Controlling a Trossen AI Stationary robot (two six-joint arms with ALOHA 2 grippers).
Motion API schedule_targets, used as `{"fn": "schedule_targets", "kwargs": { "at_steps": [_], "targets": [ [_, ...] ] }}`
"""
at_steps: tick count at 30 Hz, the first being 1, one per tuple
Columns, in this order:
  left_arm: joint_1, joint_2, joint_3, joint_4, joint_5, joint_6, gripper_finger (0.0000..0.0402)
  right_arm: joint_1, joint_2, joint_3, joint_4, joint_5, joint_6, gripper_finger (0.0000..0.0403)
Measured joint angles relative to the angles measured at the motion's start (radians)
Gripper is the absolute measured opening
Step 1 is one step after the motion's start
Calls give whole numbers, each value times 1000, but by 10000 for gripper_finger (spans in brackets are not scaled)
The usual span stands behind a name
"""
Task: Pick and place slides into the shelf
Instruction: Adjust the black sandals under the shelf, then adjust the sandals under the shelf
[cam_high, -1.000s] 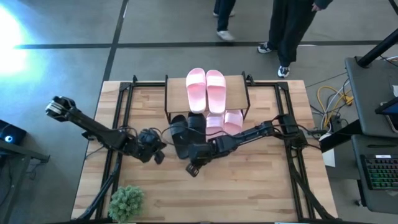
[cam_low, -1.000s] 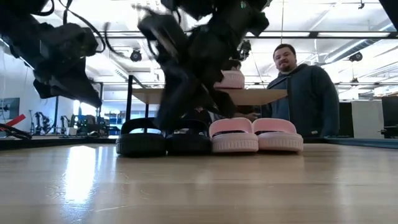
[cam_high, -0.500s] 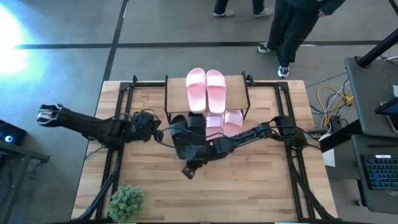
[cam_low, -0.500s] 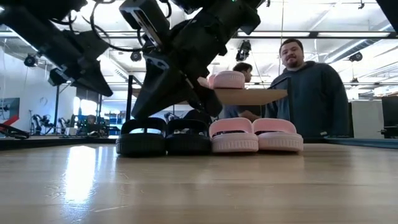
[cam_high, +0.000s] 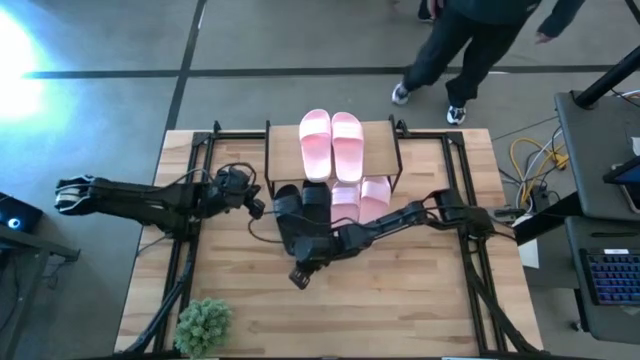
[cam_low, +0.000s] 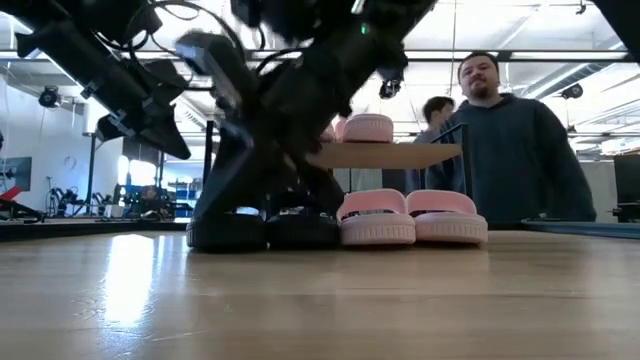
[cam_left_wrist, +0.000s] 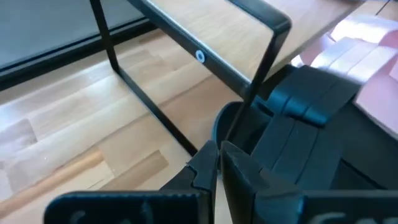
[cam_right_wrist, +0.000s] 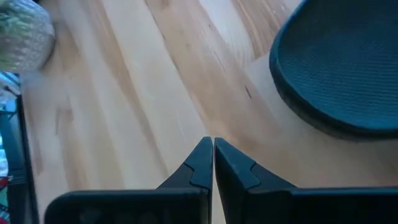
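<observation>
1. The right tool (cam_high: 300, 272), fingers pressed together on nothing, is hovering low over the counter (cam_high: 400, 310) at frame centre, just below the black slides (cam_high: 292, 212); it has been inching leftward.
2. The left tool (cam_high: 250, 205), likewise pinched shut and empty, has been swinging up from centre-left to the shelf (cam_high: 380, 150) leg.
3. All six slides, counting the pink pair (cam_high: 331, 140) on top and another pink pair (cam_high: 360, 196) beneath, are now sitting at the shelf, so placement looks nearly finished.
4. No readable writing or brand is showing.
</observation>
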Motion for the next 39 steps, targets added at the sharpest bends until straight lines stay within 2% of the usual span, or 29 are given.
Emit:
{"fn": "schedule_targets", "kwargs": {
  "at_steps": [4, 10, 26, 32, 36, 39],
  "targets": [
    [0, 0, 0, 1, 20, -2, 8, -1, 22, 0, 21, 15, -8, 9],
    [0, -25, 0, -6, 23, -1, 8, -16, 24, 0, 20, 134, -66, 9],
    [0, -77, 0, -36, 49, 23, 8, -135, 28, -2, 20, 200, -127, 8],
    [-1, -64, 1, -31, 58, 23, 8, -150, 28, -2, 21, 179, -128, 8],
    [-1, -64, 1, -28, 91, 23, 8, -139, 24, 0, 17, 54, -128, 9],
    [-5, -68, 1, -32, 120, 23, 8, -103, -3, 0, -5, 13, -124, 9]
  ]
}}
